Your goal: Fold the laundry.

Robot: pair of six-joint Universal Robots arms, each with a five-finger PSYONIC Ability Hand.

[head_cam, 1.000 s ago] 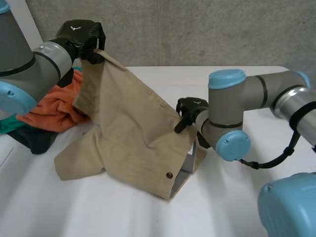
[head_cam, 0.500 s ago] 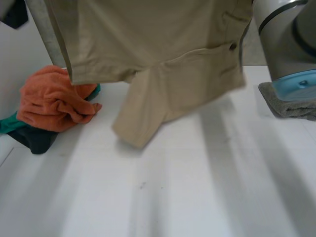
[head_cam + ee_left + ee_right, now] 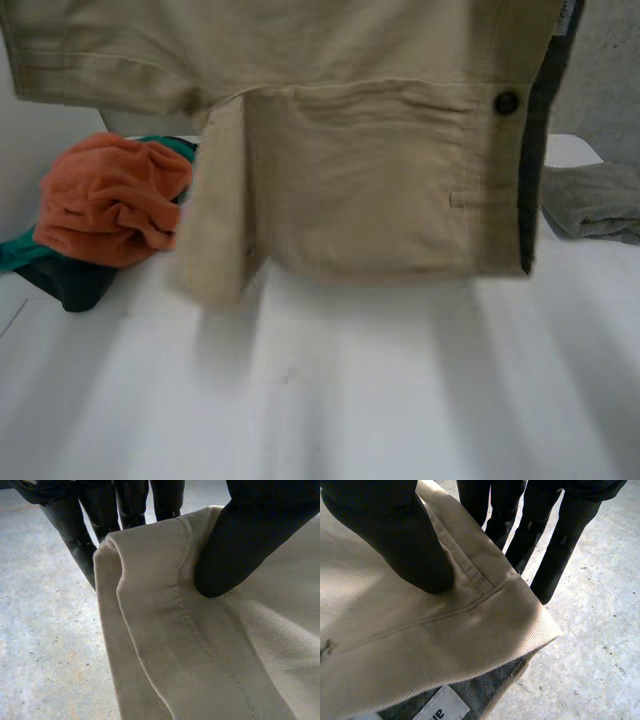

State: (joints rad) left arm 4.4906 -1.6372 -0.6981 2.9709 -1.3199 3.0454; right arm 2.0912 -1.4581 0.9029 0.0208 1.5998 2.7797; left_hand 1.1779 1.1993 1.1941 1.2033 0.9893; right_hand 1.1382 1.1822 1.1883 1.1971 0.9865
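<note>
Now: beige shorts (image 3: 360, 180) are held up off the white table (image 3: 400, 400) and spread wide across the head view. They are twill cloth with stitched seams. The front fly faces the camera with a dark button (image 3: 507, 102) at its waistband end, and grey lining (image 3: 535, 160) shows along the edge on the robot's right. One leg (image 3: 215, 240) hangs folded lower than the rest; I cannot tell whether it touches the table.

Left hand (image 3: 240, 540): the thumb presses the outer face of a hemmed edge of the shorts, with the fingers (image 3: 130, 505) behind the cloth, so the edge is pinched between them.

Right hand (image 3: 395, 530): the thumb sits on the waistband beside a belt loop (image 3: 477, 580), with the fingers (image 3: 545, 535) behind, and this corner is pinched too. A white label (image 3: 442, 705) sits on the lining below the thumb.

On the table, behind the shorts on the robot's left, lies a pile: an orange cloth (image 3: 105, 205) on top, a teal cloth (image 3: 20, 250) and a dark cloth (image 3: 75, 285) beneath it. A folded grey cloth (image 3: 595, 200) lies on the right.

Compared with half a second ago, the shorts are drawn wider and flatter. The dangling leg, which slanted toward mid-table, has swung left and hangs straighter. The grey cloth, then partly behind the right arm's blue cap, now lies uncovered. A second ago the shorts still rested partly on the table.
</note>
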